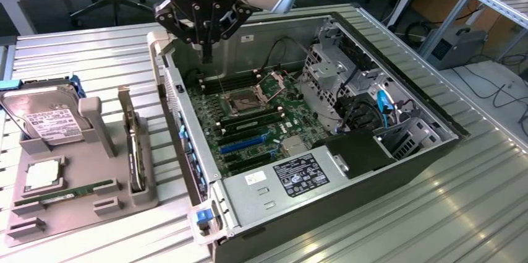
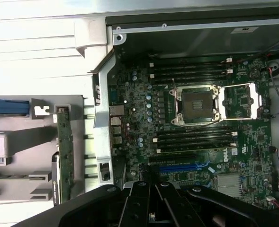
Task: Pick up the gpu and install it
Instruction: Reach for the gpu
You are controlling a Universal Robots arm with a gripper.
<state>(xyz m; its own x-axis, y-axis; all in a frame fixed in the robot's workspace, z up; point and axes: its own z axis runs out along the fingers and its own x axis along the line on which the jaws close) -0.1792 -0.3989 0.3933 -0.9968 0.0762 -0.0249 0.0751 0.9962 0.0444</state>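
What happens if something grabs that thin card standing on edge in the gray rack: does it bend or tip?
Probably stiff: the card looks like a flat, rigid board. Likely light for its size, being so thin. It may tip once lifted free, since it stands on its narrow edge, propped only by the gray rack.

Exterior view: bright, even light from overhead. Long glare streaks on ribbed metal table [image 1: 462, 213], strongest toward near corner at exterior view's right. Computer case [image 1: 347, 213] dimmer inside. Circuit board [image 1: 247, 120] in soft shade below case walls. Shadows faint, soft-edged, short.

Wrist view: table washed out almost to white, ribs barely visible. Board inside case dark by contrast, but parts readable. Gripper [image 2: 151, 191] close to lens, black, soft, nearly featureless. Mild haze overall.
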